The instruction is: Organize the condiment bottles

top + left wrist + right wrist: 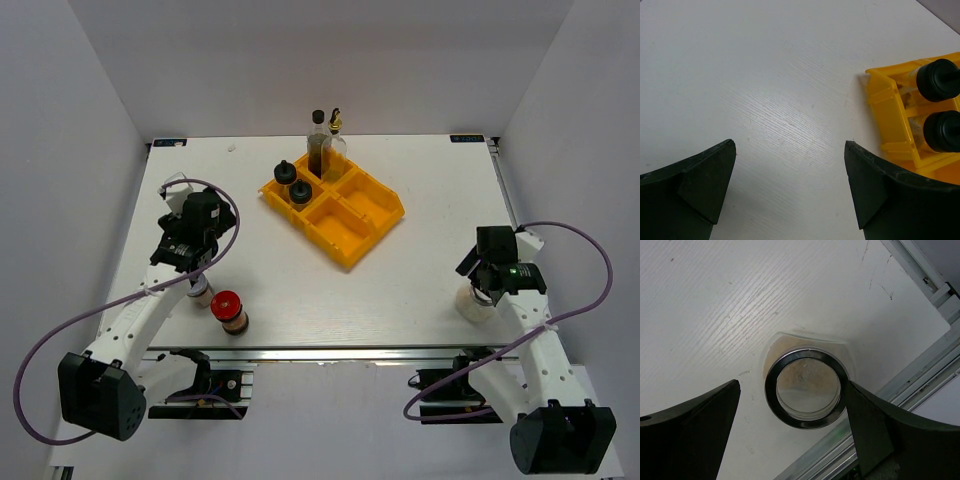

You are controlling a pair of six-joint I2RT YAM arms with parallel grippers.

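The tall dark-brown black-capped bottle point(318, 148) and the tall clear gold-spouted bottle point(336, 140) stand in the back compartment of the yellow tray point(372, 212). Two black-lidded jars point(285, 172) point(300, 192) sit in its left compartment and also show in the left wrist view point(938, 80) point(942, 131). A red-lidded jar point(228, 310) stands near the front left. Another jar point(200, 291) is partly hidden under my left arm. My left gripper point(200, 222) point(790, 147) is open and empty over bare table. My right gripper point(482, 288) point(792, 390) is open around the silver-lidded jar point(473, 303) point(806, 389). Its right finger point(865, 415) touches the lid rim.
The tray's edge point(890, 115) lies right of my left gripper. The tray's two front compartments hold nothing. The table's front edge and metal rail point(910, 390) run just in front of the silver-lidded jar. White walls enclose the table.
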